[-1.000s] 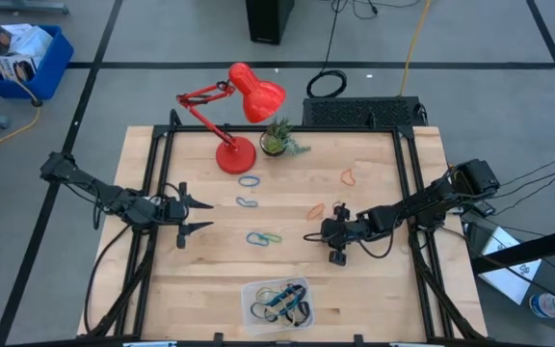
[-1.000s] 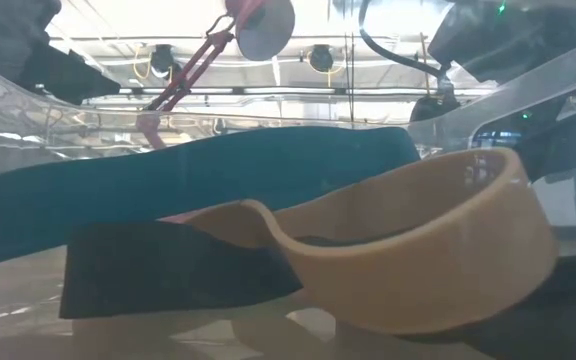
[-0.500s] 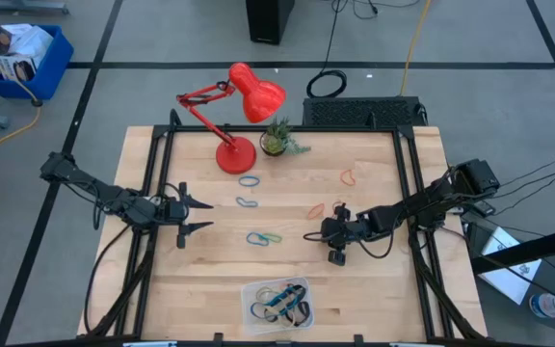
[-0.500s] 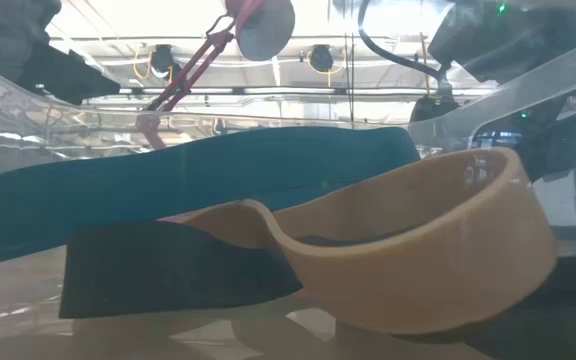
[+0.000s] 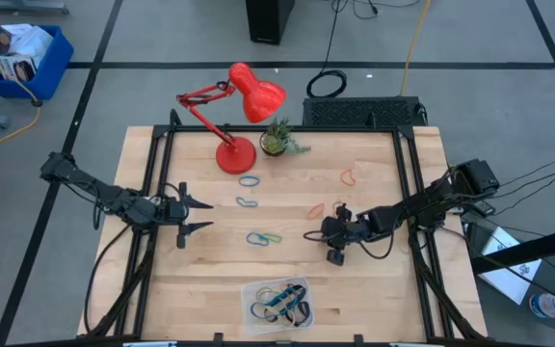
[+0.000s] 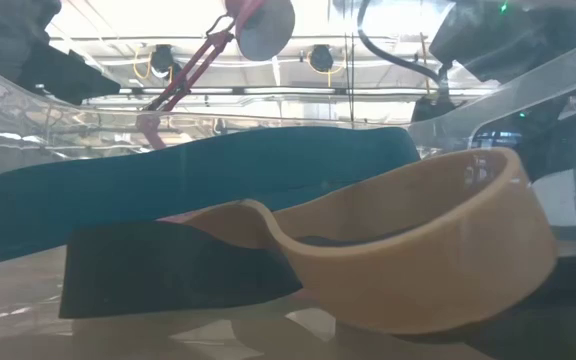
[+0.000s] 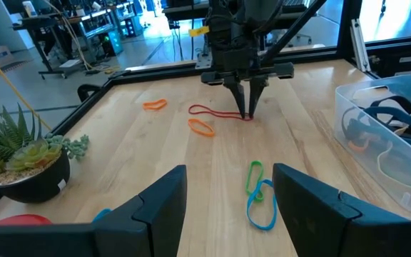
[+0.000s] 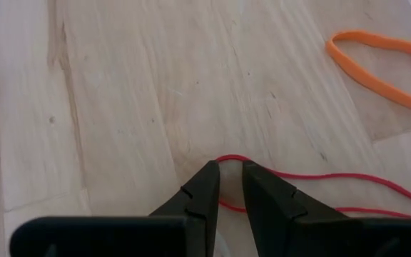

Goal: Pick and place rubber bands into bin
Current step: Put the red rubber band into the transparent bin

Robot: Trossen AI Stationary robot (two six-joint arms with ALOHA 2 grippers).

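**Right tool at red band, not pinching yet, thin grip could slip**

The right tool (image 7: 247, 107) is down at the desk (image 5: 374, 289), its tips slightly apart at one end of the red band (image 8: 320, 178). In the right wrist view the thin red loop goes between the two fingers (image 8: 204, 187), but it looks loose, not pinched. The rest of the band lies flat on the wood, near an orange band (image 8: 384, 68).

The left tool (image 5: 183, 215) waits above the left side of the desk, fingers spread, holding nothing.

The bin (image 5: 251, 289) is at the front edge, well apart from the right tool, w/ several bands already inside. Blue and green bands (image 7: 257, 191) are loose between the tools.

Risks, as I judge:
- Band is very thin, grip would be small; it may slip out when lifted.
- Hanging loop can swing and catch the orange band or the bin rim.
- Tips touch the wood, so they may scrape.
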